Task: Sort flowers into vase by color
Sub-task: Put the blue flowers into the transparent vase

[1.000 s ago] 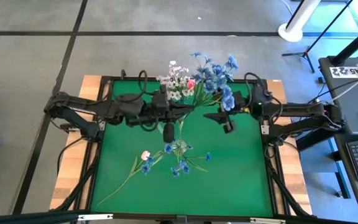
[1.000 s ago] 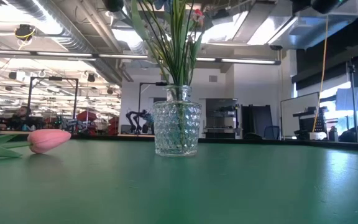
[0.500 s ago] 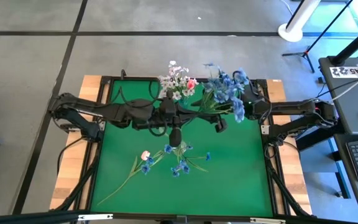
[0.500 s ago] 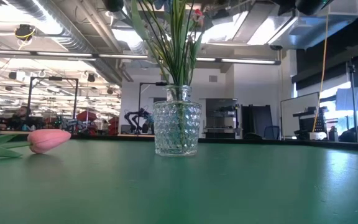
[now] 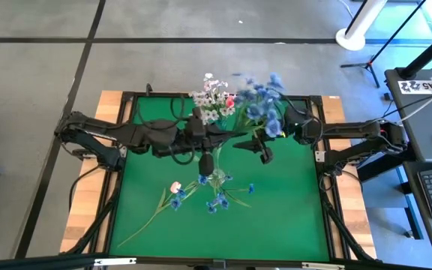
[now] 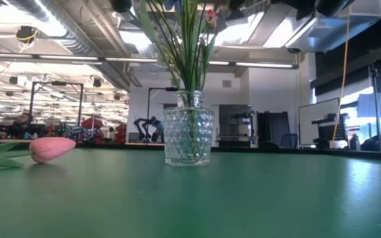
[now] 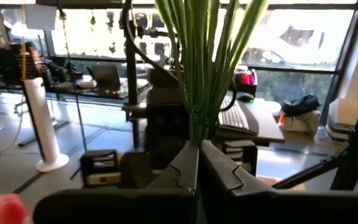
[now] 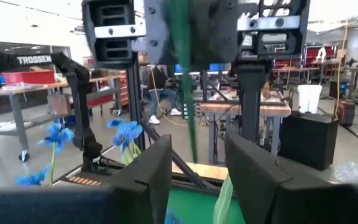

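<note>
While your left gripper [image 7: 197, 163] is clamped on the stems [image 7: 205, 68] and the right gripper [image 8: 196, 163] stands apart — a sideways tug would not tip the vase [image 6: 188, 135].

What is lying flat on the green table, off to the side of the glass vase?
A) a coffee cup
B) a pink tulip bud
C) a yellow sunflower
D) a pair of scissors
B: in the low view a pink tulip bud lies on its side on the green table, apart from the glass vase that holds upright green stems.
</note>
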Controlling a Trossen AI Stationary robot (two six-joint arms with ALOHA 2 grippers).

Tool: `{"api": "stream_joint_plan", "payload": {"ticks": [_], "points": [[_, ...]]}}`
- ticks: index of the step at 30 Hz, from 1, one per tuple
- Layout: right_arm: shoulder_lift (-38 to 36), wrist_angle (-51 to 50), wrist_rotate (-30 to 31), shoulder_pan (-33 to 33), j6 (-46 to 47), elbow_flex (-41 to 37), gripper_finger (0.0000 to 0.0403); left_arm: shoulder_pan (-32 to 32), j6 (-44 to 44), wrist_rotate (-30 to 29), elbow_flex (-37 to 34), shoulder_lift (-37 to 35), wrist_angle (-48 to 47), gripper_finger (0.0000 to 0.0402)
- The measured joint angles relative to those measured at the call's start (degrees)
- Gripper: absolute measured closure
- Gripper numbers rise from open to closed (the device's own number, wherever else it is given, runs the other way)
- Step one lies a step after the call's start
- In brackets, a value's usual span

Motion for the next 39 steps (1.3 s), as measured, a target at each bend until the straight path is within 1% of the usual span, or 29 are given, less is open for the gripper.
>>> {"api": "stream_joint_plan", "payload": {"ticks": [4, 10, 21, 23, 25, 30, 31, 36, 39], "points": [[0.0, 1.0, 0.0, 0.1, -0.2, 0.0, 0.0254, -0.3, -0.1, -1.1, 0.0, 0.1, -2.5, 0.0401], [0.0, 3.2, 0.2, 0.1, 0.4, 0.0, 0.0253, 0.3, -0.8, -1.1, 0.0, 1.0, -2.4, 0.0401], [0.0, 2.9, 1.2, 0.1, 0.5, 0.0, 0.0257, 1.8, -1.6, -0.6, 0.0, 3.0, -2.3, 0.0401], [0.0, 2.9, 1.2, 0.1, 0.6, 0.0, 0.0270, 1.8, -1.7, -0.6, 0.0, 3.0, -2.3, 0.0401], [0.0, 2.8, 1.2, 0.1, 0.5, 0.0, 0.0292, 1.8, -1.7, -0.7, 0.0, 3.2, -1.8, 0.0401], [0.0, 2.7, 0.7, 0.1, 0.0, 0.0, 0.0379, 1.8, -1.7, -0.7, 0.0, 3.5, -2.3, 0.0401], [0.0, 2.9, 0.6, 0.1, 0.0, 0.0, 0.0387, 1.8, -1.8, -0.7, 0.0, 3.4, -2.2, 0.0401], [-1.2, 1.5, 0.3, 0.0, -0.1, 0.0, 0.0379, 1.4, -0.9, -0.7, 0.0, 3.4, -2.2, 0.0401], [-4.1, -2.2, 0.5, -0.6, -2.1, -0.1, 0.0392, 0.3, 1.6, -2.1, 0.0, 2.8, -2.2, 0.0402]]}}
